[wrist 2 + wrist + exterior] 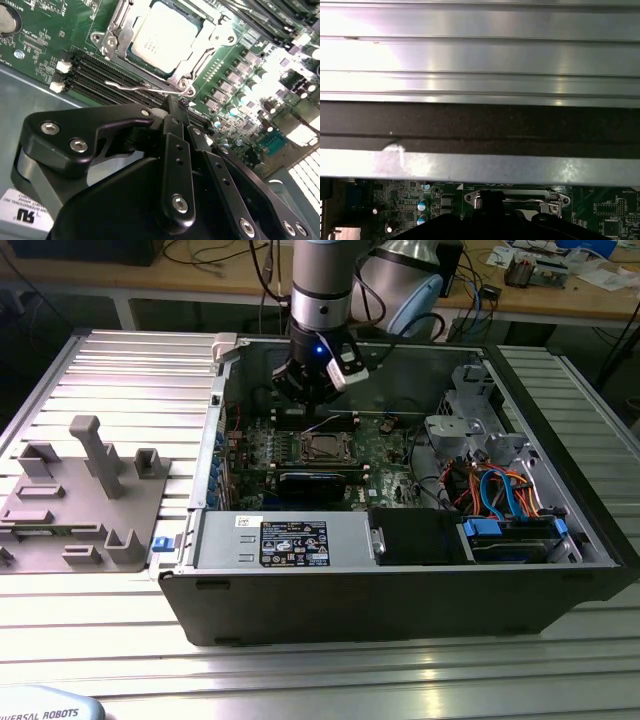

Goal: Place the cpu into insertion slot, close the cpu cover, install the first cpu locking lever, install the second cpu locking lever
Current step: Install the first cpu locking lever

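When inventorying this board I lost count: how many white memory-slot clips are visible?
2. In the second wrist view, one white clip and a second white clip sit side by side at the memory slots' ends; the gripper may hide more.

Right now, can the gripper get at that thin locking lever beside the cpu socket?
Probably yes: the gripper sits right by the locking lever, nothing between them, cpu cover closed over the cpu.
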